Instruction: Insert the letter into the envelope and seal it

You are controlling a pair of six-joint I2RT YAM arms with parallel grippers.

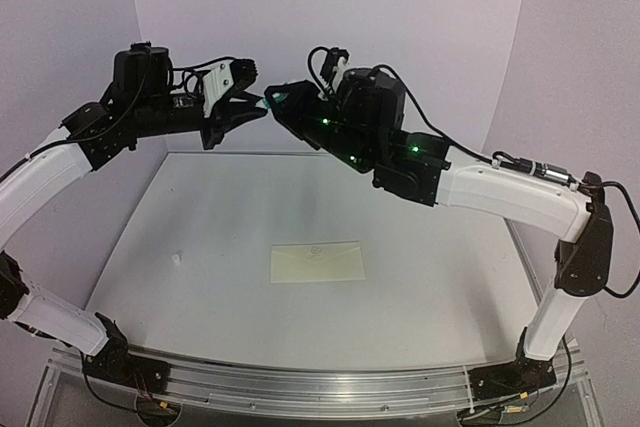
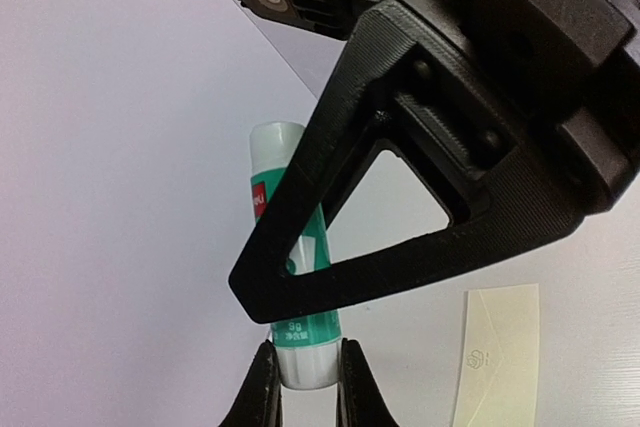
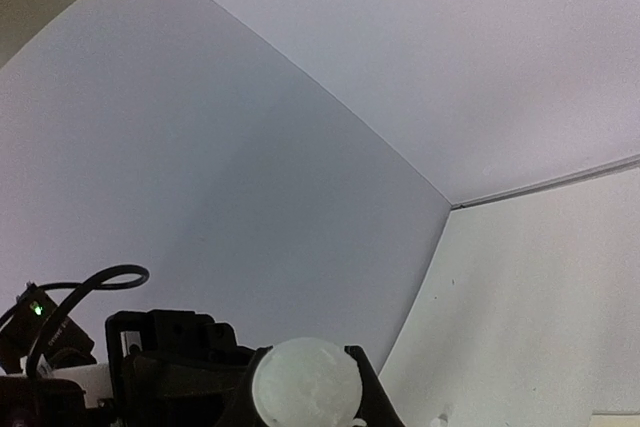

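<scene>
The cream envelope (image 1: 317, 263) lies flat on the white table, flap down, and shows at the lower right of the left wrist view as the envelope (image 2: 497, 357). The letter is hidden. Both arms are raised above the far side of the table, tips meeting. Between them is a green-and-white glue stick (image 1: 268, 100). My left gripper (image 2: 305, 377) has its fingers pressed on both sides of the white lower end of the glue stick (image 2: 298, 277). My right gripper (image 3: 305, 392) is shut round the same stick, whose round pale end (image 3: 305, 385) faces its camera. One black right finger (image 2: 400, 257) crosses in front of the stick.
A small white bit (image 1: 178, 258) lies on the table (image 1: 200, 207) to the left of the envelope. Pale walls enclose the back and both sides. A metal rail (image 1: 320, 387) with the arm bases runs along the near edge.
</scene>
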